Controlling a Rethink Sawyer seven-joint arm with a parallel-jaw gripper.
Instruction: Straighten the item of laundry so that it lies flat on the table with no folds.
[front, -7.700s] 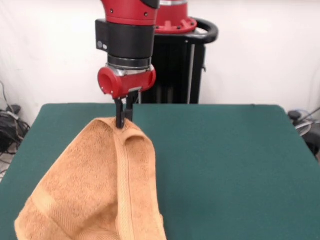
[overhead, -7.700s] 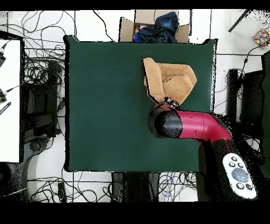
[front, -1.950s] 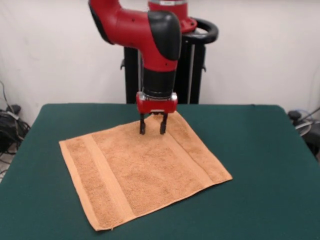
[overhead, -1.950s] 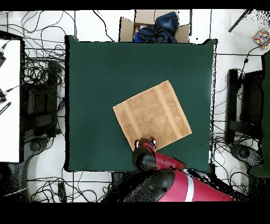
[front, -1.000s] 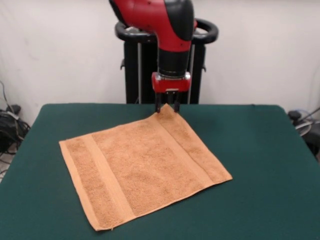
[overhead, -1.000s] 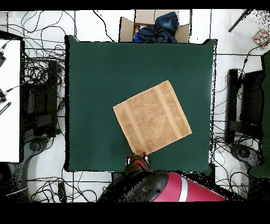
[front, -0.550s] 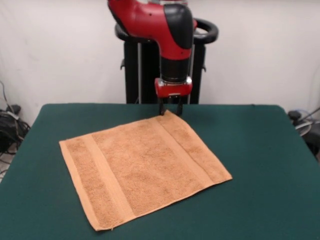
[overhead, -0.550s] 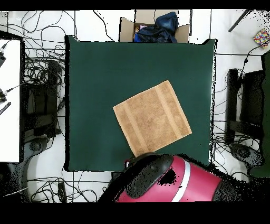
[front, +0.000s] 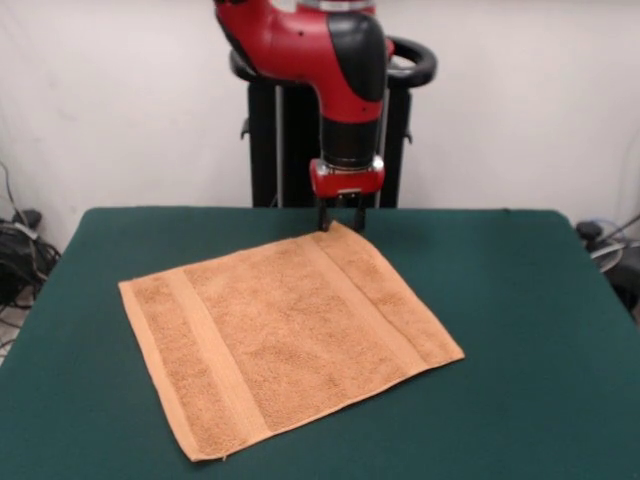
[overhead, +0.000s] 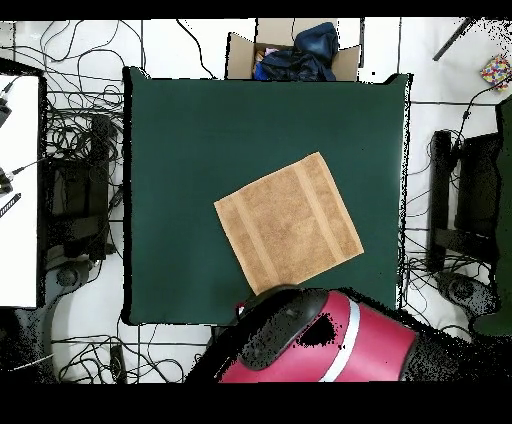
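Towel (front: 285, 340) (overhead: 288, 223): lying flat, skewed to worktop (front: 520, 330) (overhead: 180, 150) edges, bare felt surrounding it. End effector (front: 340, 216) hanging at the far corner; fingers spread open.

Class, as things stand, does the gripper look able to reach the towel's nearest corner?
Probably yes. The gripper hangs just above the towel at its corner nearest the pedestal, and nothing stands between them on the table.

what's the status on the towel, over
Gripper at towel's far corner, fingers open, holding nothing. Towel spread flat on the table, both bands showing, no folds. Nothing in the way.
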